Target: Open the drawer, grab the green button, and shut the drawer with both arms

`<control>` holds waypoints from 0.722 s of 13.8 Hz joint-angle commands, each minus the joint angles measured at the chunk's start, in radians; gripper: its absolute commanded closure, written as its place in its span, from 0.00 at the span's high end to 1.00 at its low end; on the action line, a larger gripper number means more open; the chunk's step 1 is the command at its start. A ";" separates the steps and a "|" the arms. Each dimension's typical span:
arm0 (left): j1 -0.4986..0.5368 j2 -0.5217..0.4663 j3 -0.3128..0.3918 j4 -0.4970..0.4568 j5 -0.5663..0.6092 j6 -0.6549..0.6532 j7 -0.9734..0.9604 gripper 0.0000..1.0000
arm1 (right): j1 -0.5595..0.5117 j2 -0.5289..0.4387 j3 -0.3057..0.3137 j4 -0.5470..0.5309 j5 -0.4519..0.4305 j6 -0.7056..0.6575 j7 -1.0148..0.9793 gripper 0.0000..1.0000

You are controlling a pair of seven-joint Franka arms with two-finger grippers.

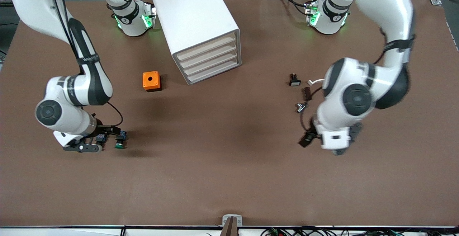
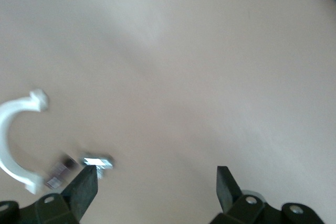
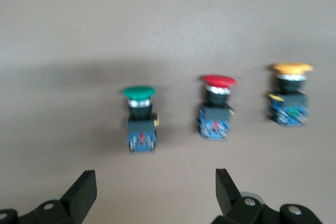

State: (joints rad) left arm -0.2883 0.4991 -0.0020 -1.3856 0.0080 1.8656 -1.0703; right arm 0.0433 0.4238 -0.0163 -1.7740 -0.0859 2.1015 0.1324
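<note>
With its fingers [image 3: 84, 190] spread wide and empty, the right gripper [image 3: 152, 192] hangs low over the green-capped button [image 3: 140, 119], which lies on the table [image 1: 222, 164] beside a red-capped button [image 3: 216, 111]. The left gripper [image 2: 155, 190], also open, hovers over bare table near a white clip [image 2: 13, 140]. All cabinet [image 1: 195, 24] drawers [image 1: 211, 62] sit closed.

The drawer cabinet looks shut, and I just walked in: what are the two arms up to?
All four drawers of the white cabinet are closed. The right gripper hangs open over three push buttons lying on the table: the green button, a red one and an orange-capped one. It holds nothing. The left gripper is open too, over bare table near a white clip and small parts.
</note>
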 commanded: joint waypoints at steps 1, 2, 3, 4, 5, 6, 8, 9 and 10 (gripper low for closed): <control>0.079 -0.094 -0.009 -0.026 0.041 -0.069 0.177 1.00 | -0.029 -0.136 0.013 0.004 0.002 -0.156 -0.074 1.00; 0.101 -0.123 -0.010 -0.026 0.070 -0.075 0.225 1.00 | -0.052 -0.181 0.010 0.005 0.021 -0.190 -0.123 1.00; 0.109 -0.160 -0.013 -0.027 0.095 -0.109 0.272 1.00 | -0.080 -0.227 0.009 0.005 0.050 -0.234 -0.184 1.00; 0.112 -0.184 -0.010 -0.026 0.101 -0.143 0.312 1.00 | -0.104 -0.265 0.009 0.007 0.069 -0.268 -0.226 1.00; 0.126 -0.216 -0.010 -0.027 0.099 -0.176 0.364 1.00 | -0.126 -0.304 0.007 0.008 0.071 -0.302 -0.252 1.00; 0.156 -0.252 -0.015 -0.035 0.099 -0.202 0.419 1.00 | -0.137 -0.333 0.007 0.013 0.071 -0.339 -0.252 1.00; 0.207 -0.312 -0.021 -0.070 0.089 -0.220 0.603 1.00 | -0.138 -0.367 0.006 0.059 0.072 -0.434 -0.235 1.00; 0.225 -0.359 -0.022 -0.113 0.086 -0.229 0.694 1.00 | -0.138 -0.366 0.007 0.103 0.072 -0.484 -0.209 1.00; 0.244 -0.407 -0.024 -0.159 0.086 -0.229 0.749 1.00 | -0.132 -0.364 0.010 0.135 0.072 -0.526 -0.144 1.00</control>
State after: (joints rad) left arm -0.0842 0.1951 -0.0060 -1.4283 0.0879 1.6322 -0.4323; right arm -0.0885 0.0529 -0.0219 -1.6996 -0.0231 1.6424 -0.0832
